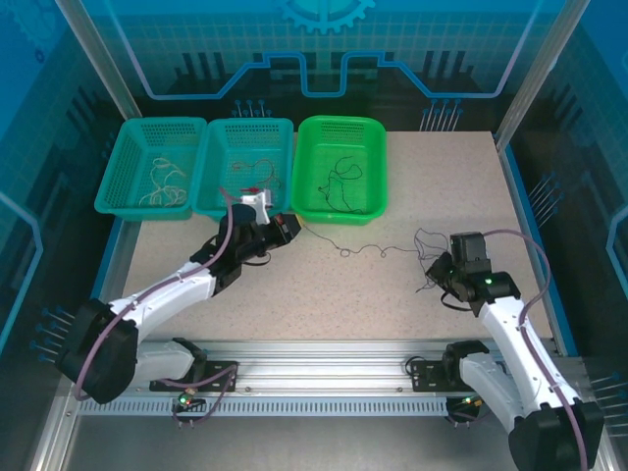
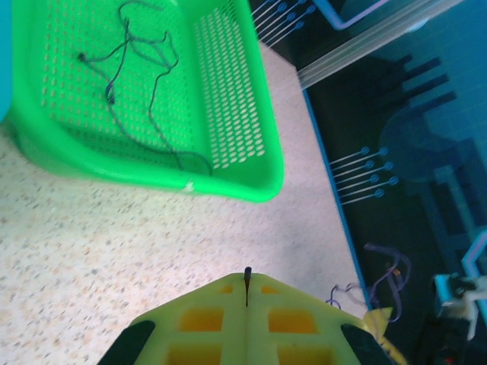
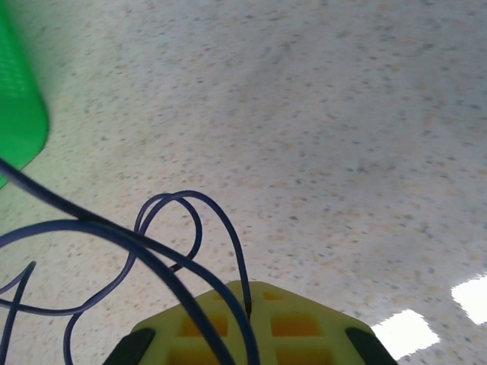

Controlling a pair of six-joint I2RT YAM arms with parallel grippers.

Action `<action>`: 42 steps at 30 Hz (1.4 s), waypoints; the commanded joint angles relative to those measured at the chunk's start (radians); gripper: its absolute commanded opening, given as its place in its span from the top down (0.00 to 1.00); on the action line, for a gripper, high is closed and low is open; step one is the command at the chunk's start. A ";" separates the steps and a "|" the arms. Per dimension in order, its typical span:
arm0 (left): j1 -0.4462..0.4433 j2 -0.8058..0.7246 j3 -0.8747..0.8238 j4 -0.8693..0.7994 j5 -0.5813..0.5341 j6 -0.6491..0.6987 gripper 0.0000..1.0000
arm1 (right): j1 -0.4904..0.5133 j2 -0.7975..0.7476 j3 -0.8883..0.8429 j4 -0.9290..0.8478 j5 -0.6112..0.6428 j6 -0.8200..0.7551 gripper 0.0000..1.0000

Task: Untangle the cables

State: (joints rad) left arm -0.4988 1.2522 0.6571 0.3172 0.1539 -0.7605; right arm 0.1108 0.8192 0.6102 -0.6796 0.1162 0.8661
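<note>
— Overhead first: where is it?
— The dark cable (image 1: 358, 251) hangs stretched sideways above the surface (image 1: 461, 186). It runs along the near wall of the green basket (image 1: 381, 162) and on past its right corner. Your left fingers (image 1: 290, 229) hold one end by the basket's near-left corner. Your right fingers (image 1: 435, 267) hold the other end, well right of it.
— Left wrist?
— Fingers (image 2: 262, 293) pressed together, a thin dark end nipped in the seam. The green basket (image 2: 228, 114) is straight ahead, with loose dark strands (image 2: 110, 96) inside.
— Right wrist?
— Closed too, on the dark cable (image 3: 114, 228), which loops just off the tips. The basket's corner (image 3: 19, 114) sits far left.
— The next move?
— Probably the left arm's, since it is nearer the basket. The speckled surface is flat, and blue panels (image 1: 442, 39) stand close behind the basket.
</note>
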 commanded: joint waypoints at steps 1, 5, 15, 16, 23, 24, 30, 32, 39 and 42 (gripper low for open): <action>-0.041 0.052 -0.024 -0.032 0.017 0.124 0.93 | 0.030 0.018 0.050 0.098 -0.131 -0.115 1.00; -0.098 0.067 -0.063 0.071 0.044 0.205 0.59 | 0.095 0.041 0.116 0.146 -0.214 -0.201 1.00; -0.149 0.079 -0.006 0.155 0.289 0.575 0.29 | 0.224 0.089 0.256 0.128 -0.263 -0.260 1.00; -0.166 0.106 -0.002 0.181 0.305 0.604 0.27 | 0.225 0.090 0.263 0.130 -0.271 -0.254 1.00; -0.216 0.311 0.016 0.566 0.343 0.628 0.10 | 0.250 0.086 0.317 0.152 -0.345 -0.274 1.00; -0.217 0.347 0.029 0.614 0.337 0.617 0.07 | 0.256 0.083 0.315 0.160 -0.353 -0.274 1.00; -0.216 0.466 0.131 0.742 0.296 0.564 0.01 | 0.306 0.093 0.325 0.166 -0.387 -0.281 1.00; -0.217 0.488 0.156 0.751 0.263 0.567 0.03 | 0.321 0.097 0.330 0.167 -0.379 -0.279 1.00; -0.217 0.490 0.180 0.756 0.265 0.556 1.00 | 0.329 0.078 0.336 0.116 -0.252 -0.254 1.00; -0.216 0.434 0.120 0.754 0.224 0.549 1.00 | 0.304 0.053 0.331 0.031 -0.085 -0.218 1.00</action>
State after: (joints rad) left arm -0.7155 1.7420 0.8181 1.0325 0.4107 -0.1978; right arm 0.4301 0.9058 0.9138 -0.5655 -0.1265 0.6163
